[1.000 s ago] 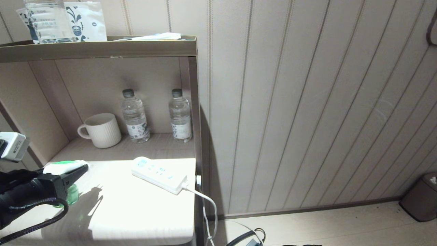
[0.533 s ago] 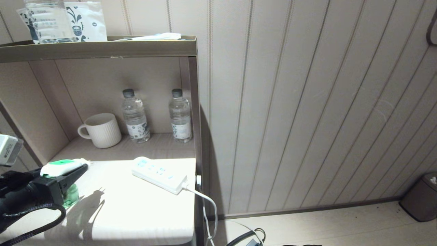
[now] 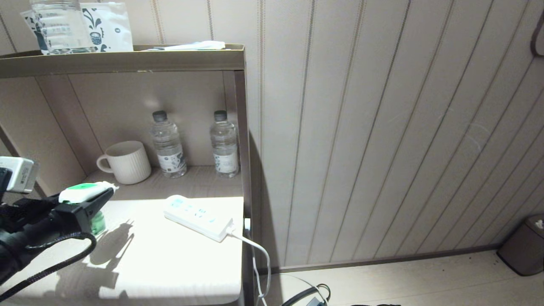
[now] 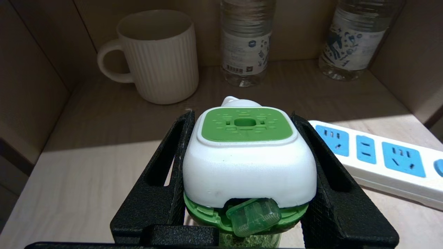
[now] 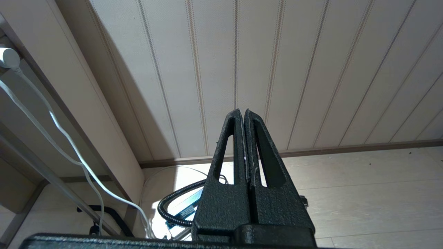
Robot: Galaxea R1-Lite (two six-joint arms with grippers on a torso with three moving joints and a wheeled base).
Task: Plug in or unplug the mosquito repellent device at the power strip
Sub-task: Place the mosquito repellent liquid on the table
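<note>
On the pale wooden shelf (image 3: 170, 255), the long white plastic power strip (image 3: 199, 216) lies centrally. Behind it stand a ribbed cream ceramic mug (image 3: 126, 162) and two clear plastic water bottles (image 3: 168, 144). To its left sits the small green-and-white mosquito repellent device (image 3: 85, 193).

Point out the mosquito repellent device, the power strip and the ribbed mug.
White-headed green mosquito repellent device (image 4: 247, 166), left wrist view: white head's front.
Long white power strip (image 3: 199, 217), head view: top face.
Cream ribbed ceramic mug (image 3: 127, 163), head view: side wall.

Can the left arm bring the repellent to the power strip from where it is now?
Probably yes. The left pincer is shut on the repellent, and the power strip lies apart on the same surface with bare tabletop between them. The mug and bottles stand further back, out of the way.
</note>
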